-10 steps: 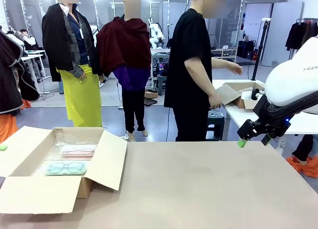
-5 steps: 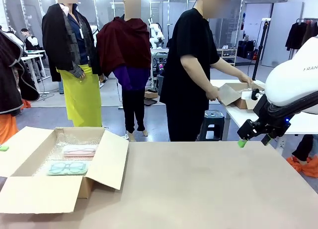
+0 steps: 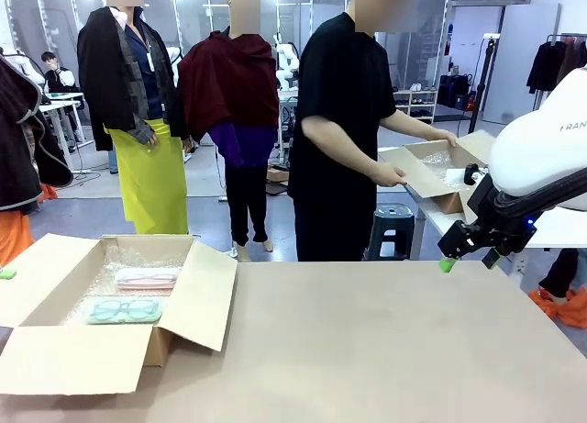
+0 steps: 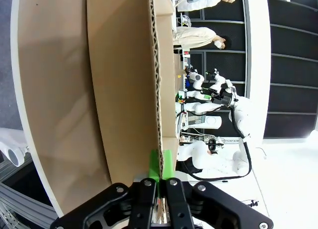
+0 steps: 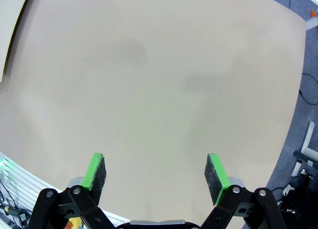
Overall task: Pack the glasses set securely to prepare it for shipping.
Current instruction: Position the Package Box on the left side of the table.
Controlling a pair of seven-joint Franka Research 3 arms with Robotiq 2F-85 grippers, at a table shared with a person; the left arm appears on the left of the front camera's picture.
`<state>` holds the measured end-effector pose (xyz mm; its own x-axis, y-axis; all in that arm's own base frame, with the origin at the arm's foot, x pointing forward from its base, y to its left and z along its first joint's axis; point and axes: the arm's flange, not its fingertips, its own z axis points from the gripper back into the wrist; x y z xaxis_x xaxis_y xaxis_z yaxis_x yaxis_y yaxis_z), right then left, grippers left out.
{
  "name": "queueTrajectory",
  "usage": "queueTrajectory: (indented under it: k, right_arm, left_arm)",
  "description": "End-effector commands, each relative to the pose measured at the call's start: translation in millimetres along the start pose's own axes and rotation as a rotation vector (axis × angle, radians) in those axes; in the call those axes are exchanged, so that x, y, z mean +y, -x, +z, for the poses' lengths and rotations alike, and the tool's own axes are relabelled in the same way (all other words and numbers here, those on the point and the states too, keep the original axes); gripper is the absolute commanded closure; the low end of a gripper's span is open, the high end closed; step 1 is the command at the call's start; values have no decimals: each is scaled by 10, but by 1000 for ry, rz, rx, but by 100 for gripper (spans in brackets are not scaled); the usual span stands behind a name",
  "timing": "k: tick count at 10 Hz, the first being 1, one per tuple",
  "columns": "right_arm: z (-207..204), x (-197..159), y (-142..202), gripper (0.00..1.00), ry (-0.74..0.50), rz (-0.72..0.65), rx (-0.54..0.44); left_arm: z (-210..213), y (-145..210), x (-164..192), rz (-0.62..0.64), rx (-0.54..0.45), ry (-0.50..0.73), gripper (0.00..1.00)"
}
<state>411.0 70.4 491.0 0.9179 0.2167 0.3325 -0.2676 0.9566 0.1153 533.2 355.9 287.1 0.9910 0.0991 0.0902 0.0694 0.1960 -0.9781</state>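
A robotics lab set up as a packing workspace: a wide tan bench (image 3: 385, 340) carries an open cardboard box (image 3: 101, 304), more white robot arms (image 4: 218, 90) stand at other tables, and clothes racks (image 3: 559, 61) line the hall.

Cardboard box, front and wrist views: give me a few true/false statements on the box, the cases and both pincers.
1. Both glasses cases lie inside the cardboard box. True: the pink case sits behind the mint green case.
2. The box flaps are folded shut. False: they stand open.
3. The left pincer is shut on a box flap. True.
4. The right pincer holds a case. False: it is open over the bare table.
5. The person's hands rest on this box. False: they hold another box behind.
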Motion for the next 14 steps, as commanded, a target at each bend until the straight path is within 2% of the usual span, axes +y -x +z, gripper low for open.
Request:
queueTrajectory:
  k: [1, 2, 4, 6, 8, 9, 11, 14]
  right_arm:
    - [-1, -5, 1, 0, 4, 11, -8]
    - [-1, -5, 1, 0, 4, 11, -8]
    - [-1, -5, 1, 0, 4, 11, -8]
    - [-1, -5, 1, 0, 4, 11, -8]
    - [-1, -5, 1, 0, 4, 11, -8]
    - [-1, -5, 1, 0, 4, 11, -8]
    - [-1, -5, 1, 0, 4, 11, -8]
    - [-1, -5, 1, 0, 4, 11, -8]
  left_arm:
    - [0, 0, 0, 0, 0, 0, 97]
    - [-12, 3, -27, 6, 22, 7, 75]
    - [56, 35, -90, 8, 1, -41, 35]
    - [260, 63, -124, -22, -23, -205, 0]
    - [482, 113, -409, -86, -29, -198, 0]
    - [547, 162, -675, -171, 8, -265, 17]
    - [555, 262, -1318, -355, 30, -381, 0]
    - [48, 633, -2366, -739, 130, -515, 0]
